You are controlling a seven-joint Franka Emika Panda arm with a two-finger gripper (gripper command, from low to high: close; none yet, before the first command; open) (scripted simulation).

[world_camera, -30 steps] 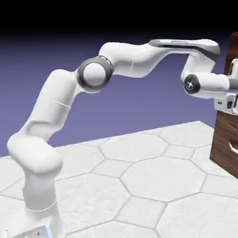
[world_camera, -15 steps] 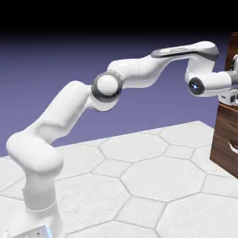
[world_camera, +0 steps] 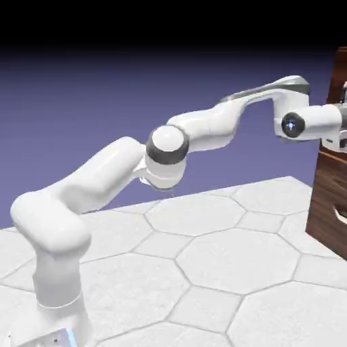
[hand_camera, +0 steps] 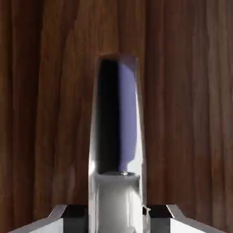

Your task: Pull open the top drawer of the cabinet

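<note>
The hand view is filled by the dark wood-grain front of the top drawer (hand_camera: 45, 113). Its shiny metal handle (hand_camera: 117, 136) stands upright in the middle. My gripper (hand_camera: 117, 217) is shut on the handle's lower end, with one grey fingertip (hand_camera: 75, 214) on each side of it. In the exterior view the cabinet (world_camera: 329, 196) shows at the right edge. The white hand (world_camera: 335, 135) presses against its upper front there, and the fingers themselves are cut off by the picture's edge.
A lower wood-grain panel with a small pale handle (world_camera: 339, 214) sits below the hand. The cabinet stands on a white tiled floor. The arm's elbow (world_camera: 167, 148) hangs low over the floor's middle.
The arm has stretched right toward the cabinet and its elbow has dropped lower. The jaws, open before, have closed on the top drawer's handle.
</note>
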